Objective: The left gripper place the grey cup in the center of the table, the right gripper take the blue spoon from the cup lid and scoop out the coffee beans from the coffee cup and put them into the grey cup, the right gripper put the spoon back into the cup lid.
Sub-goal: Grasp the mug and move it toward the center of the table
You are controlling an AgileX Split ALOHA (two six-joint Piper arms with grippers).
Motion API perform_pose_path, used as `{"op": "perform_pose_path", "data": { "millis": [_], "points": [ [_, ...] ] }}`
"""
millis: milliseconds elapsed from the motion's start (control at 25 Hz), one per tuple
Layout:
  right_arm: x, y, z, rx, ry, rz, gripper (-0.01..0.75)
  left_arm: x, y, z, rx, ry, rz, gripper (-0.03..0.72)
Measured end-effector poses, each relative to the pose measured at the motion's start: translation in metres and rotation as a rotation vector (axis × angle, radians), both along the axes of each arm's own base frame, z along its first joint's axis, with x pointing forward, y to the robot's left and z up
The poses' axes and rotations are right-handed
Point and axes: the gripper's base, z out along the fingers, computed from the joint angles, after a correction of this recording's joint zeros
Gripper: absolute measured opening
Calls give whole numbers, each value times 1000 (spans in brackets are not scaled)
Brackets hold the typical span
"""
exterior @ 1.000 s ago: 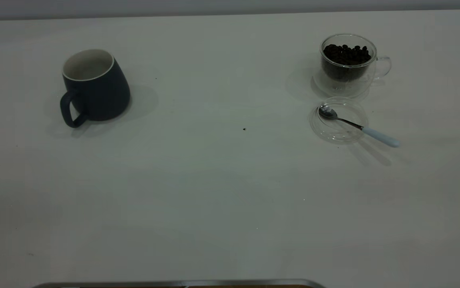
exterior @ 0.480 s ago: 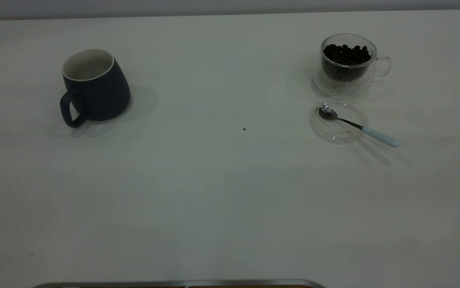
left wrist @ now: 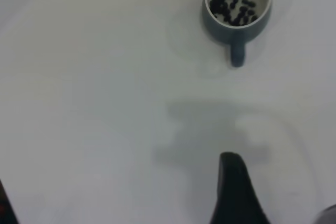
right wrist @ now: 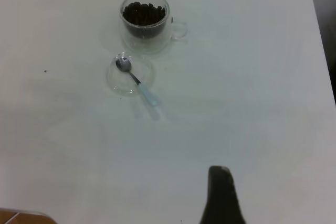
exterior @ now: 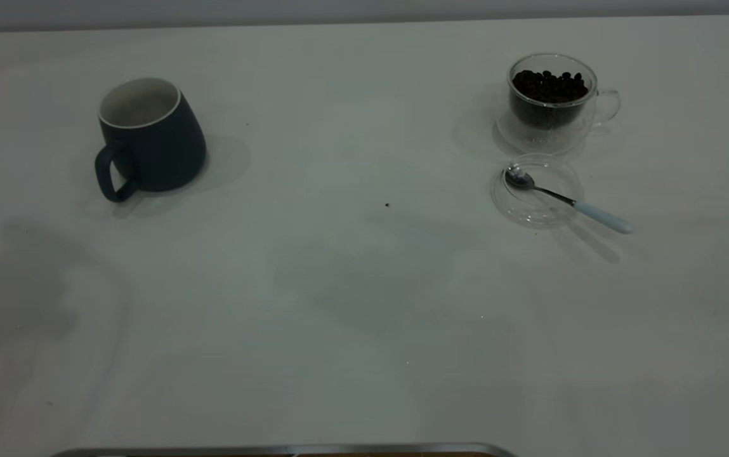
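Observation:
The dark grey cup point(exterior: 148, 136) stands at the table's far left, handle toward the front left. In the left wrist view the grey cup point(left wrist: 237, 6) holds several dark beans. The glass coffee cup point(exterior: 551, 101) full of beans stands at the far right. In front of it lies the clear cup lid point(exterior: 529, 206) with the blue-handled spoon point(exterior: 567, 200), bowl in the lid, handle out over the rim. Neither gripper shows in the exterior view. My left gripper point(left wrist: 281, 184) is open, well short of the grey cup. My right gripper point(right wrist: 262, 198) is open, far from the spoon point(right wrist: 139, 83).
The white table point(exterior: 364, 304) has a small dark speck point(exterior: 387, 205) near its middle. A metal edge point(exterior: 288, 449) runs along the front. The right wrist view shows the table's right edge point(right wrist: 321, 51), the glass cup point(right wrist: 144, 19) and the lid point(right wrist: 122, 81).
Soft shadows have spread over the table's front left and middle. The cup, glass cup, lid and spoon have not moved.

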Motion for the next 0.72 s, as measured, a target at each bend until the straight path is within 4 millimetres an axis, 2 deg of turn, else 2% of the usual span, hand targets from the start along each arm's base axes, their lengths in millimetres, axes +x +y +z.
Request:
{"op": "perform_pose_path", "data": {
  "millis": [200,360,520,720],
  "points": [
    [0,0,0,0,0,0,575,69,-3,-48,129,159,-226,538],
    [0,0,0,0,0,0,575,106,-4,-90,216,266,-431,538],
    [0,0,0,0,0,0,575,127,-5,-130,254,319,-563,538],
    [0,0,0,0,0,0,575,141,-2,-177,335,357,-675,538]
  ]
}}
